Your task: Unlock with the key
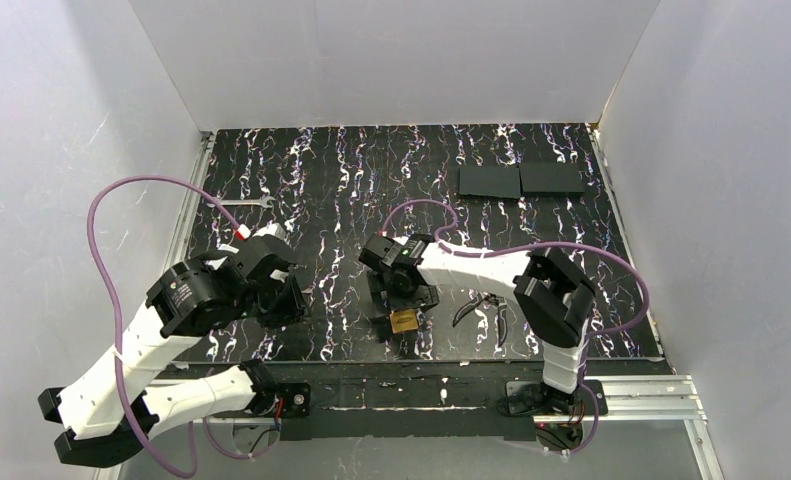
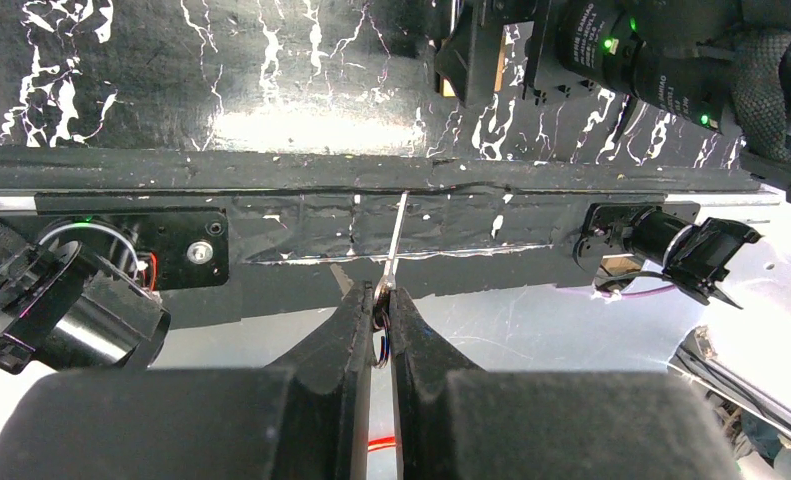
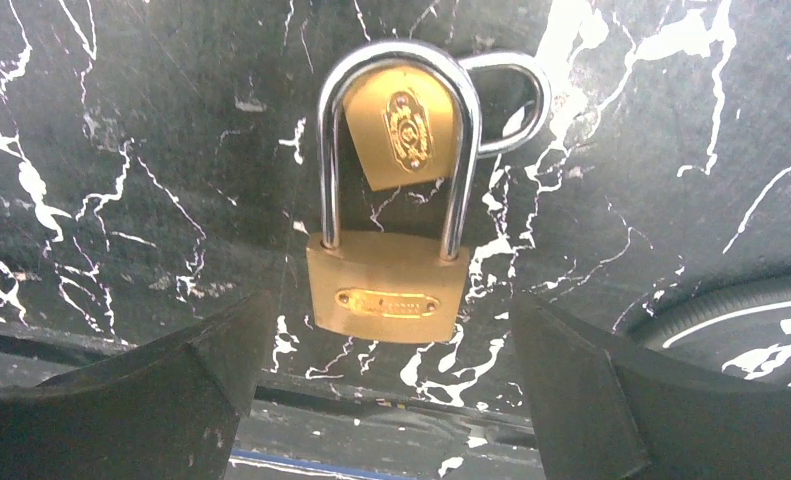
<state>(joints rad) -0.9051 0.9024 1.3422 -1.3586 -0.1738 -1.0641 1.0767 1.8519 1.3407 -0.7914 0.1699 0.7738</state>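
Two grippers, pre-insertion step. Your right gripper hangs over the brass padlock with steel shackle, jaws wide apart either side of its body, not touching. Your left gripper, well left of that padlock, is clamped on the tiny flat dull-metal key, seen edge-on. Next: steady the padlock body, then bring the key to its keyhole, hidden here.

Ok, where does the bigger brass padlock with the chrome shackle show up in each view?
Top external: bigger brass padlock, low centre, near the front edge of the black white-veined mat.
Left wrist: not identifiable.
Right wrist: dead centre, lying flat.
Shared landmark: that mat, in all three.
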